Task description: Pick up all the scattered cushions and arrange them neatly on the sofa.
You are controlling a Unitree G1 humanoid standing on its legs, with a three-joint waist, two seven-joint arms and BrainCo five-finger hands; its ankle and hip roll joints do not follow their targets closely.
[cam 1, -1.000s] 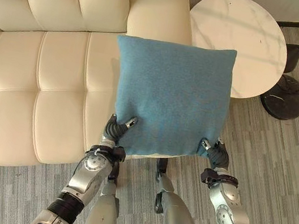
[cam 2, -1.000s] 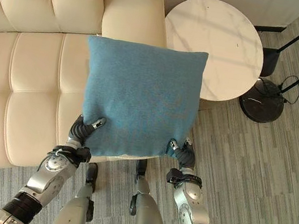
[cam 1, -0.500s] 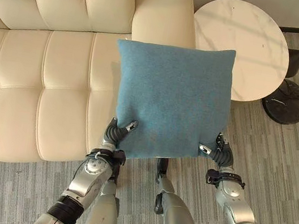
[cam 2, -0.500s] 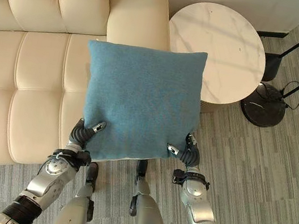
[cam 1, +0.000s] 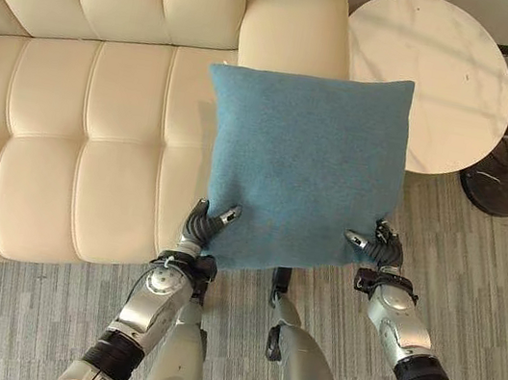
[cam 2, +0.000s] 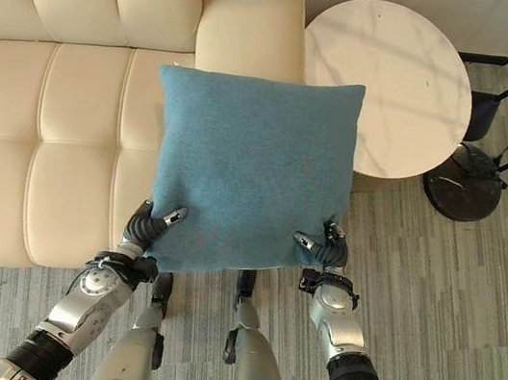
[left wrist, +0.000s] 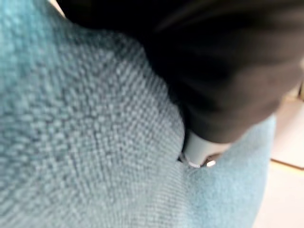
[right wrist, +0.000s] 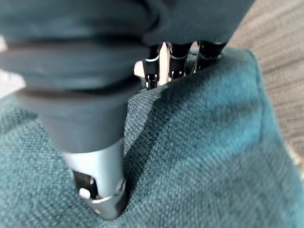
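Item: blue square cushion (cam 1: 302,164), held aloft above the cream sofa (cam 1: 69,130) seat's edge, left hand (cam 1: 201,228) and right hand (cam 1: 375,251) pinching its near corners. Handling: carry level, lower flat against backrest.

No text, label, brand, number or sign can be read anywhere in these views. The blue cushion (cam 1: 302,164) has plain woven fabric with no tag or print visible, the cream sofa (cam 1: 80,122) behind it is unmarked leather, and the round worktop (cam 1: 430,68) beside the sofa's arm carries only marble veining.
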